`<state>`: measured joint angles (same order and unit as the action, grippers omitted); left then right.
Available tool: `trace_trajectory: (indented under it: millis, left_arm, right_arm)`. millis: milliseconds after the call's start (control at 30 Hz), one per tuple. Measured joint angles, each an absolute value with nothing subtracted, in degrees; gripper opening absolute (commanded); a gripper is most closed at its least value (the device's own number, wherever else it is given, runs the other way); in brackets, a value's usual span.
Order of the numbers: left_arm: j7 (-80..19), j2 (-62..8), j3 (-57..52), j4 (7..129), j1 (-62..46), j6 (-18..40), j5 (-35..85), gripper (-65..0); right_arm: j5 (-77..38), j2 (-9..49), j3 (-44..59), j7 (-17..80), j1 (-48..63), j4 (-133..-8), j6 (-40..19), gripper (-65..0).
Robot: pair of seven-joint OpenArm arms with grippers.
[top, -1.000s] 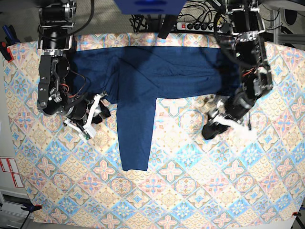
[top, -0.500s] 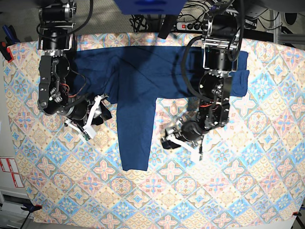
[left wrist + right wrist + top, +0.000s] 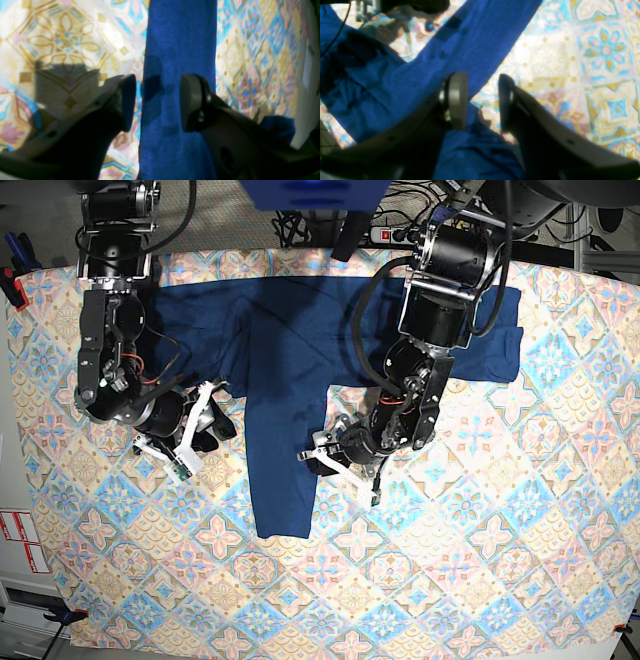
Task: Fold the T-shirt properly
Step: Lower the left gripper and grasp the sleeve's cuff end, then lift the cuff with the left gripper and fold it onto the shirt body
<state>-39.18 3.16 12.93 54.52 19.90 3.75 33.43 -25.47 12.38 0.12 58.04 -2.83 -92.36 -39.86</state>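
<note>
Left tool (image 3: 155, 102) open, empty, over T-shirt (image 3: 178, 50) sleeve; right tool (image 3: 482, 100) open beside it.

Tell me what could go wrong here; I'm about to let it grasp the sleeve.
The left gripper is open astride the sleeve's edge, one finger over the patterned tablecloth: it may pinch cloth too. The right gripper is open at the T-shirt's edge: a one-sided pull could skew the fold.

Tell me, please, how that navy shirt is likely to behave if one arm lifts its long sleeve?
The T-shirt shows soft wrinkles and lies flat, so it would probably droop limply. Its thin sleeve looks light, likely sliding over the patterned cloth.
</note>
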Motion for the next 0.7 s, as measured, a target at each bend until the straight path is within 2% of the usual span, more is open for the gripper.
trace_trajectory:
  millis: [200,567,633,700]
  left_arm:
    - [-38.0,3.2,16.5,47.1,21.6,4.5,34.5,-37.3]
    - [-37.1,4.9,23.9,47.0,22.0,4.4,34.5,-37.6]
    - [-37.0,5.3,24.6,46.9,21.9,4.5,34.6,-40.7]
    - [-37.5,5.7,24.8,46.9,21.9,4.5,34.5,-49.0]
  right_arm:
    - [-25.3,12.4,0.1,58.0,-2.8,-92.4,-39.9,-44.9]
    - [-25.5,12.4,0.2,58.1,-2.7,-92.6,-39.8,-44.9]
    - [-25.5,12.4,0.2,58.1,-2.6,-92.8,-39.9,-44.9]
    - [-25.3,12.4,0.2,58.5,-2.5,-93.9,-39.8,-44.9]
